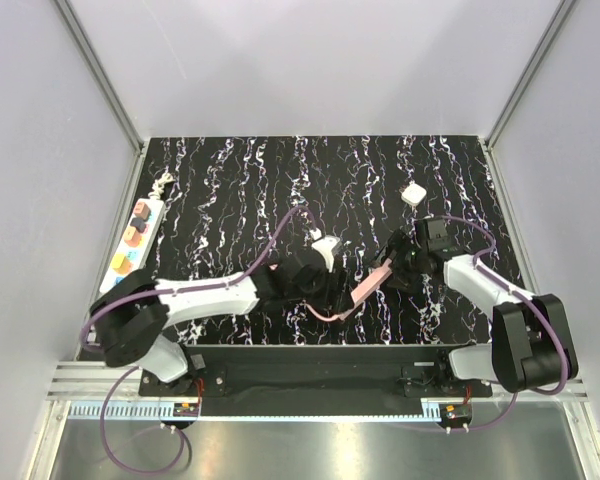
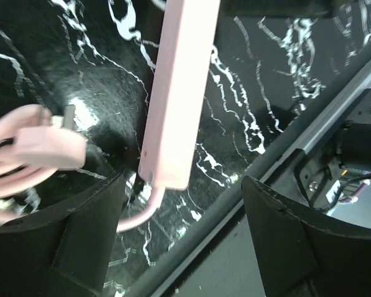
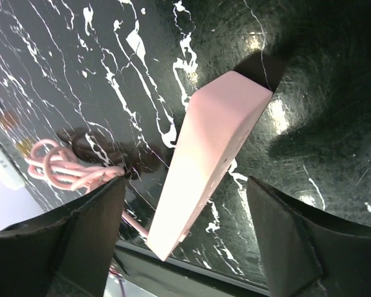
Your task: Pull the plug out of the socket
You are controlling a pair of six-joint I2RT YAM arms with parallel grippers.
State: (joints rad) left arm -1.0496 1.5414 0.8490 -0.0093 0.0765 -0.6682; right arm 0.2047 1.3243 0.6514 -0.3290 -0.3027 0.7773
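left tool [image 2: 184, 204] gapes; pink strip's [image 2: 179, 93] end cropped.

Top view looks down; both wrist views closely share the pink strip [image 2: 179, 93].

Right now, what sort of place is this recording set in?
Probably a lab robot test cell, not a home: plain grey walls and aluminium frame posts enclose a black marbled table.

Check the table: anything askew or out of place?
The pink power strip lies diagonally between the left gripper and right gripper, cord loosely tangled. The white socket sits far left, away from both.
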